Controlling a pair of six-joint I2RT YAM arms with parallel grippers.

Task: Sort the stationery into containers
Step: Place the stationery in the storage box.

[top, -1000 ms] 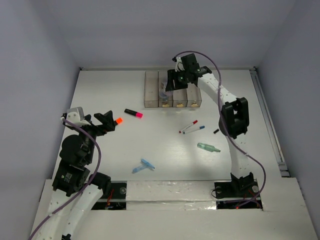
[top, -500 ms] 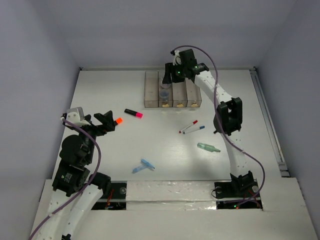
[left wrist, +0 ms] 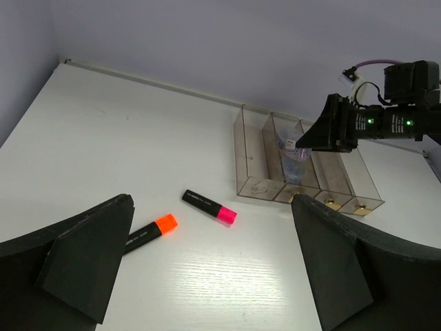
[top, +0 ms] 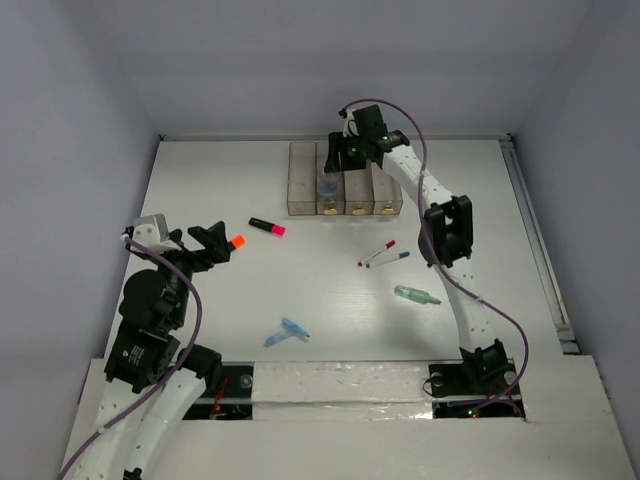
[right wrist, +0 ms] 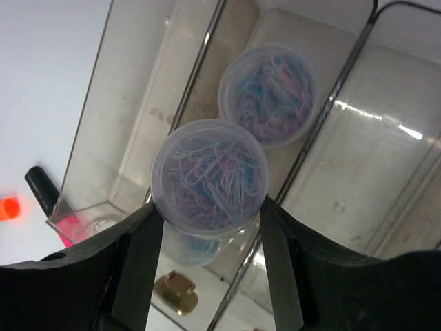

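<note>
Quick status from my end. The right gripper (right wrist: 210, 231) is squeezed onto a round clear jar of paper clips (right wrist: 209, 174), one finger on each side. It's holding the jar over the middle of the second compartment from the left in the bins (top: 303, 180), which sit at the middle of the far edge of the worktop (top: 200, 180). From the left wrist view the jar's top pokes up above the rim. A second jar (right wrist: 269, 94) of clips sits deeper in that same compartment, just behind the held one.

The left gripper (top: 207, 247) is over by the left edge with its fingers spread wide and nothing in them. The orange-tipped marker (left wrist: 148, 231) lies just in front of it, and the pink-tipped marker (left wrist: 209, 205) a bit further toward the bins.

The two pens (top: 383, 255) and the green piece (top: 416, 295) lie loose toward the right edge. The light-blue pieces (top: 288, 331) are near the near edge.
</note>
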